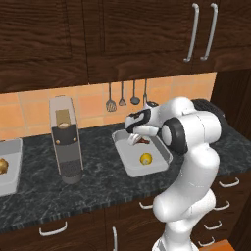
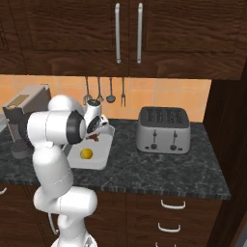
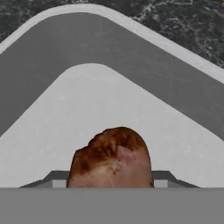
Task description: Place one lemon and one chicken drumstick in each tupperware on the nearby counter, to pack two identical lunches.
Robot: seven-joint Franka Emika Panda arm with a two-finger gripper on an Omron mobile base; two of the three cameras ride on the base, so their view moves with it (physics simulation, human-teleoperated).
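Observation:
My gripper [image 1: 135, 139] is shut on a brown chicken drumstick [image 1: 143, 141] and hangs low over the far end of a light-grey tupperware [image 1: 128, 171] on the dark counter [image 1: 98, 191]. A yellow lemon [image 1: 145, 158] lies in the near half of that tray. From the right, the drumstick [image 2: 93, 139] sits just beyond the lemon [image 2: 86, 153] inside the tupperware [image 2: 100, 162]. In the hand view the drumstick [image 3: 111, 155] pokes out between the fingers, close above a corner of the tupperware [image 3: 131, 27]. A second tupperware [image 1: 13, 169] at the far left holds a yellow-brown item I cannot identify.
A tall grey coffee machine [image 1: 64, 142] stands between the two trays. A silver four-slot toaster [image 2: 162, 129] sits to the right of the arm. Utensils [image 1: 122, 98] hang on the tiled wall behind, under dark wall cabinets.

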